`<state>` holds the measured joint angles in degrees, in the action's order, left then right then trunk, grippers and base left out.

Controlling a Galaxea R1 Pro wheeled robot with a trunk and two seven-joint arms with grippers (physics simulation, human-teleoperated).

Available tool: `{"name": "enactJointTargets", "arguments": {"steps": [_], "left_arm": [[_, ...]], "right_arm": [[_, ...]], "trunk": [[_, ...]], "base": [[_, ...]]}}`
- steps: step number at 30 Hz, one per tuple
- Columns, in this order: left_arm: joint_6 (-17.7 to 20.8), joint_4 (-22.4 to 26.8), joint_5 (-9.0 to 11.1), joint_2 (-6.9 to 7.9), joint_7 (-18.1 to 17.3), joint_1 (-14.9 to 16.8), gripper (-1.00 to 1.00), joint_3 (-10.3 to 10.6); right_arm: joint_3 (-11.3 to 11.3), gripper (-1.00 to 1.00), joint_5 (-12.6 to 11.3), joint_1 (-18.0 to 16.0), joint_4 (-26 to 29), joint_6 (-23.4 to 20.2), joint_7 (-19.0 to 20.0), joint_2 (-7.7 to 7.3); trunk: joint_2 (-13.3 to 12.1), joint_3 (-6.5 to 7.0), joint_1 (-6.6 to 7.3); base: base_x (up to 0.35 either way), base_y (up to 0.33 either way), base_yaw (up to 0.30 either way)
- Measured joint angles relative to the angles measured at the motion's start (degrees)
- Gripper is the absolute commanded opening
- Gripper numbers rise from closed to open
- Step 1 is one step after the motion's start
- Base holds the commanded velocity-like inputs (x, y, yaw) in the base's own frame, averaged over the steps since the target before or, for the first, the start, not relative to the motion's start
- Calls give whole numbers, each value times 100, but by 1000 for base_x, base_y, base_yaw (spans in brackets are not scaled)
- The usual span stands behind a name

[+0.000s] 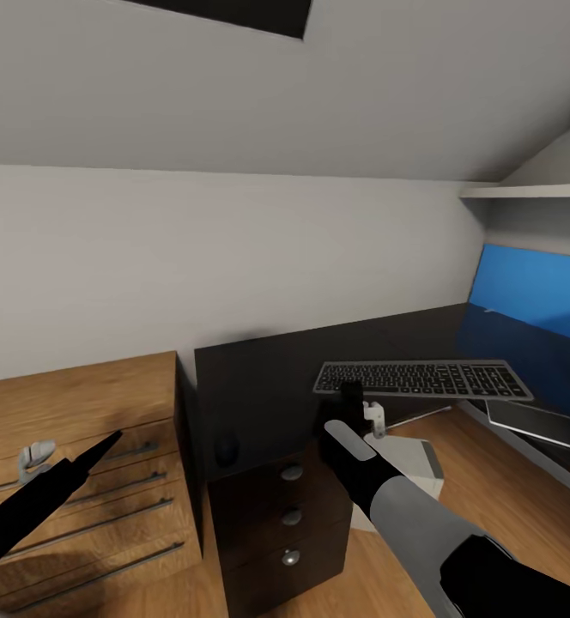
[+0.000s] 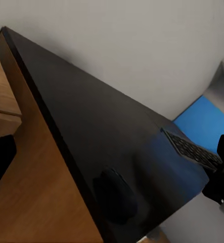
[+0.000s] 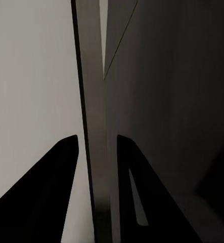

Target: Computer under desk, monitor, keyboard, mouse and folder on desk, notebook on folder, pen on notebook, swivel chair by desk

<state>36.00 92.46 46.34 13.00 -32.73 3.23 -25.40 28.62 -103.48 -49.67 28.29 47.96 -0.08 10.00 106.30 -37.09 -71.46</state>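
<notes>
Gripped edge-on between the right claw's [image 3: 99, 167] two dark fingers [image 3: 51, 182], the keyboard [image 1: 422, 378] is held above the black surface [image 1: 259, 395], near its front edge. On that surface lies the mouse [image 2: 116, 195], well apart from it. Only the monitor's blue screen [image 1: 534, 300] is seen, cut off at the right. Beside the drawers stands a wooden dresser [image 1: 79, 463]. Whether the left claw [image 1: 45, 498] is wide or narrow cannot be told.
</notes>
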Motion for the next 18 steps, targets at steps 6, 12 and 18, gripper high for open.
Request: {"name": "enactJointTargets", "arguments": {"steps": [6, 12, 18], "left_arm": [[-2, 0, -4, 1, 0, -2, 100, -2], [-2, 0, 2, 1, 0, -2, 100, -2], [-2, 0, 2, -3, 0, -2, 100, -2]], "right_arm": [[27, -100, -12, 7, -4, 0, 0, 0], [46, -100, -195, 17, -8, 2, -13, 0], [47, -100, -603, 17, -5, 1, -16, 0]], "trunk": [[0, 0, 0], [0, 0, 0], [0, 0, 0]], "base": [[111, -1, 0], [3, 0, 0], [0, 0, 0]]}}
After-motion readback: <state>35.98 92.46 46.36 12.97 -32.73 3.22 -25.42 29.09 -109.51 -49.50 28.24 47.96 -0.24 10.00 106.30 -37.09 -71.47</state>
